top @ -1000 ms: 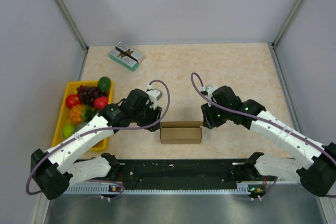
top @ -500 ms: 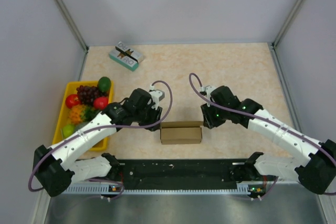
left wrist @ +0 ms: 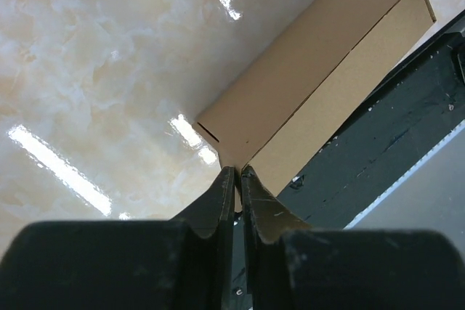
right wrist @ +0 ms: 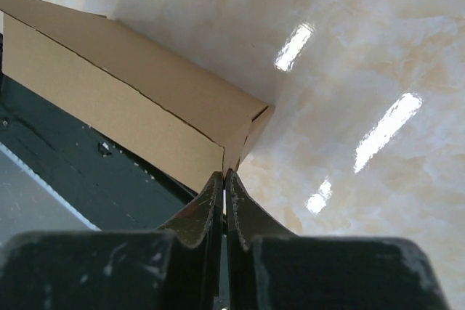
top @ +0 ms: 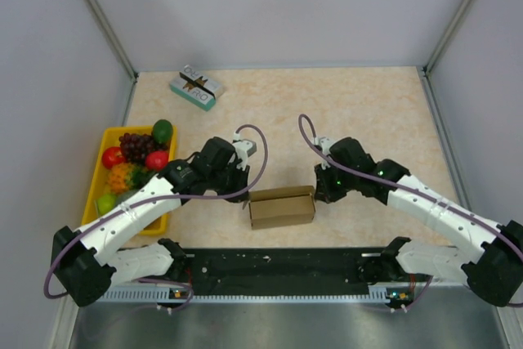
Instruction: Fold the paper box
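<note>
Because its flaps are already turned up into a long, shallow brown carton, the paper box [top: 282, 207] lies crosswise near the front middle of the desk [top: 368, 104], just behind the black base strip [top: 278, 267] and squarely between the two arms. This placement lets each arm reach one short end, so the carton can probably be steadied from both sides while an end flap is worked.

The left claw [left wrist: 234, 172] meets the box's left end. Its fingers [left wrist: 218, 194] stand a mere slit apart, and the carton's lower corner runs into that slit, so it appears to nip the cardboard edge.

The right claw [right wrist: 224, 176] meets the right end. Its fingers [right wrist: 207, 201] are pressed together exactly where the end edge of the carton comes down. Whether a thin flap is caught between them cannot be told.

Well apart on the left stands a yellow tray [top: 114, 130] of fruit. A small teal-and-white printed box [top: 197, 87] lies near the far left corner.
</note>
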You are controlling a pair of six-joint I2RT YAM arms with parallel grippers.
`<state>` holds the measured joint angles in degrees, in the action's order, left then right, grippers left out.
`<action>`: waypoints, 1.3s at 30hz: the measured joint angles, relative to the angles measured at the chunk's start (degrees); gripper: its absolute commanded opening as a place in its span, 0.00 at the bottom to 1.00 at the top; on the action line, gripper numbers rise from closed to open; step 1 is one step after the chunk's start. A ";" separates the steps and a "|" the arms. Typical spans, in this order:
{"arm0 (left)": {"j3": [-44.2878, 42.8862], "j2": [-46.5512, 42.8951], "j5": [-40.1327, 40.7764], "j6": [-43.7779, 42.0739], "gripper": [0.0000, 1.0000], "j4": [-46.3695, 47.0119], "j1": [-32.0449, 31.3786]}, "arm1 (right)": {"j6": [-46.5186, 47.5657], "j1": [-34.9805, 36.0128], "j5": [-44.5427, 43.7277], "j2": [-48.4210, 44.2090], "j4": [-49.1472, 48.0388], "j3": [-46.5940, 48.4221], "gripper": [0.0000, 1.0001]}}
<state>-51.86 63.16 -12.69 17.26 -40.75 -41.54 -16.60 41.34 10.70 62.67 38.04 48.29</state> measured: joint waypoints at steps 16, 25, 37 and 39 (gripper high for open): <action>3.54 -1.68 -1.16 9.53 0.00 3.82 0.20 | -7.06 4.90 -5.92 -2.51 -1.95 -2.29 0.00; 6.45 -3.93 0.81 17.38 0.00 7.06 0.20 | -6.64 5.79 -7.67 -2.71 -2.71 -2.95 0.00; 9.66 -6.54 8.70 29.49 0.00 10.88 -1.62 | -6.64 6.27 -7.65 -2.71 -2.73 -2.95 0.00; 9.66 -6.49 10.21 30.95 0.00 10.97 -2.32 | -6.67 6.29 -7.65 -2.71 -2.73 -2.95 0.00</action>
<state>-42.19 56.66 -2.48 48.21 -29.78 -43.86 -23.27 47.64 3.05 59.96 35.31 45.34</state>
